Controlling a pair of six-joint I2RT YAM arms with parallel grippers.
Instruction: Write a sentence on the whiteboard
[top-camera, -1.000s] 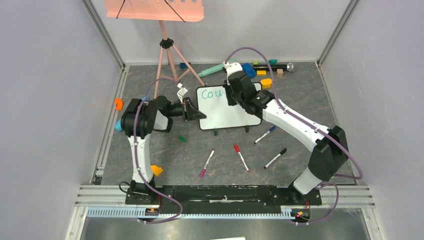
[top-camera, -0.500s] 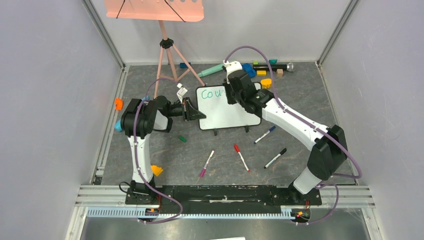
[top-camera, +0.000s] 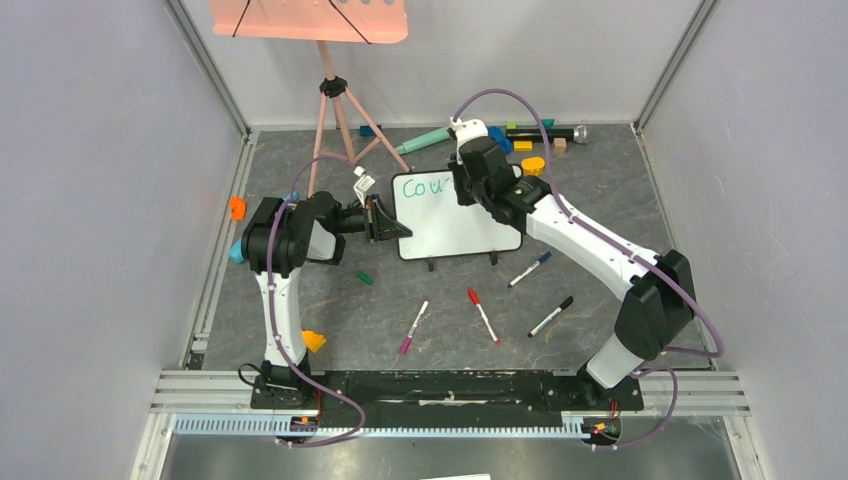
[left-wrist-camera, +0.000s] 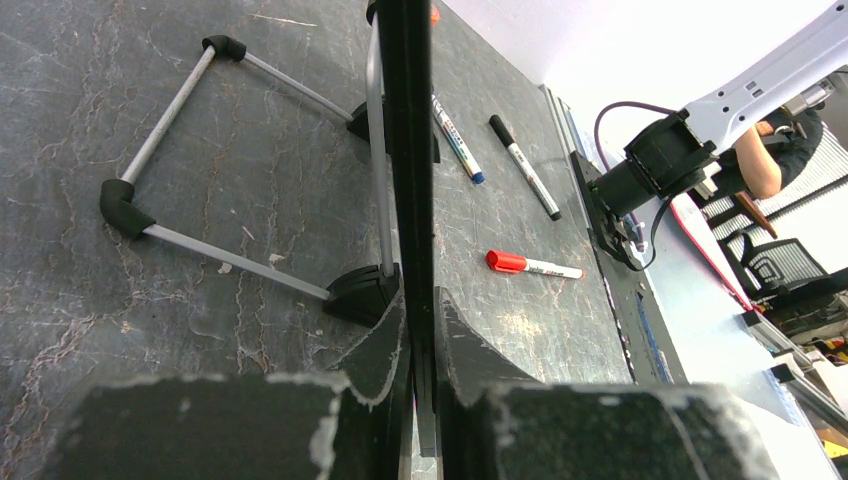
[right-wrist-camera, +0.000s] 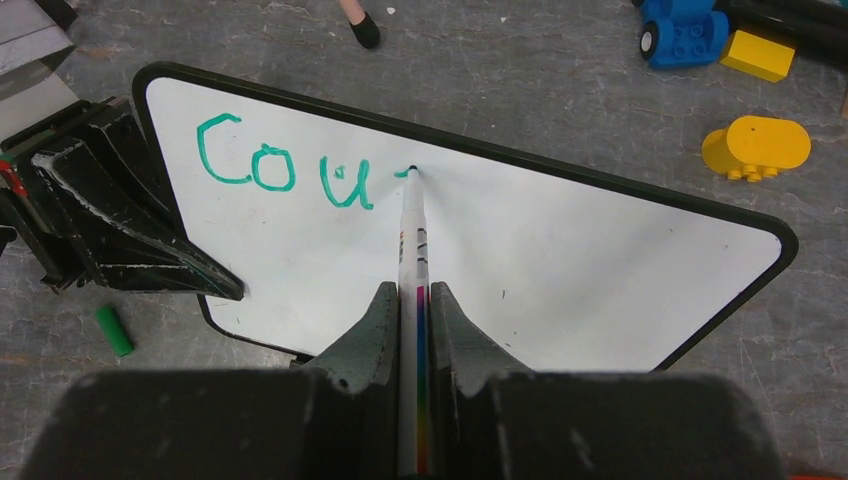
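Right wrist view gives the best look: the whiteboard (right-wrist-camera: 560, 270) stands propped up around the middle of the grey table (top-camera: 380, 300). The sentence (right-wrist-camera: 270, 165) so far is just a teal "Cou" along the top left, with a tiny stroke starting right after the u. The marker pen (right-wrist-camera: 412, 230) has its tip pressed on the board at that stroke, close under the top rim, and the right gripper (right-wrist-camera: 411, 300) is clenched around the pen's barrel. Over on the board's left edge the left gripper (left-wrist-camera: 420, 310) is pinched tight on the rim. The left wrist view shows the dark edge running straight up between its fingers, plus the board's wire stand (left-wrist-camera: 180, 100) with black feet resting on the table. In the top external view the right arm's wrist sits over the upper right part of the board, so anything past the u is blocked there. Loose stuff around: a little green cap (right-wrist-camera: 114, 330) on the table just beside the board's lower left corner, and a yellow block (right-wrist-camera: 755, 147) and a blue brick (right-wrist-camera: 685, 35) off past the top right corner. In front of the board, lying apart from each other, are a purple marker (top-camera: 414, 327), a red marker (top-camera: 484, 316), a blue marker (top-camera: 529, 269) and a black marker (top-camera: 551, 316). A salmon-pink tray (top-camera: 308, 20) on a tripod stands at the back left.
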